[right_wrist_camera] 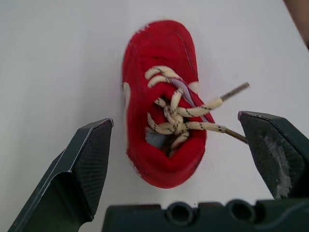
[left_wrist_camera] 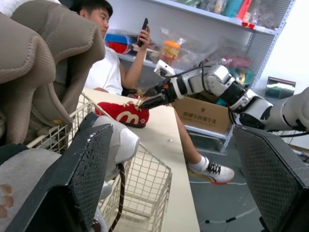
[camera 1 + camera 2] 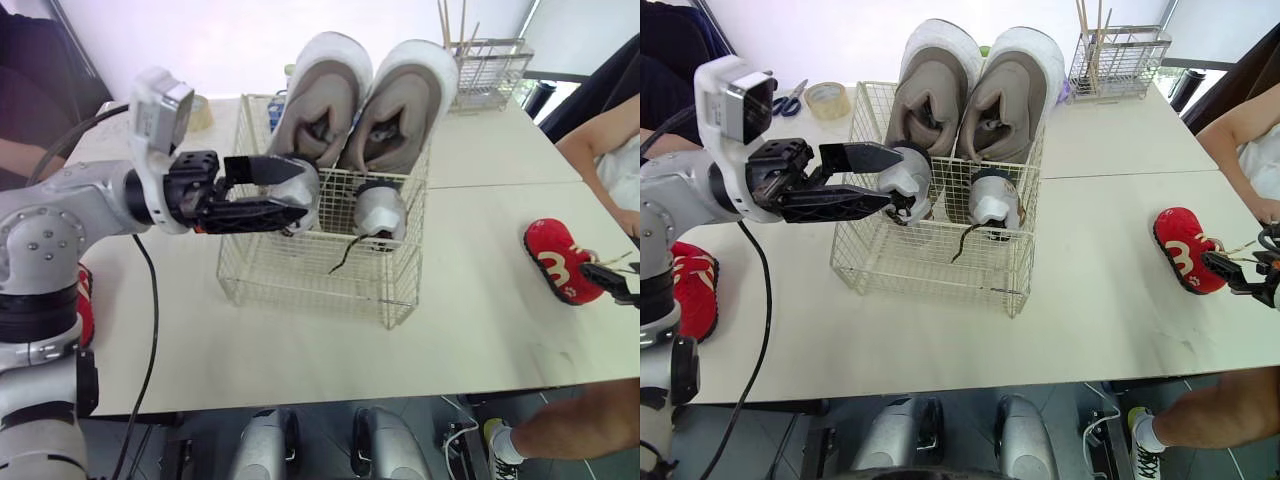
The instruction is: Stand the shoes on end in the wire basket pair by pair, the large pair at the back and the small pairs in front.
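Left claw [image 3: 288, 188] is spread wide right at a small grey shoe [image 3: 915, 185] standing in the basket's [image 3: 930, 270] front-left. Its mate [image 3: 990, 200] is beside it, with the big beige pair [image 3: 1015, 90] behind. Right claw [image 1: 175, 120] is spread too, hovering over a red shoe [image 1: 159, 58] near the desk's [image 3: 1120, 300] right edge.

Likely a lab workroom: cluttered metal shelves [image 2: 227, 21], a cardboard box [image 2: 205, 113], plain white tables [image 3: 500, 290] pushed together.
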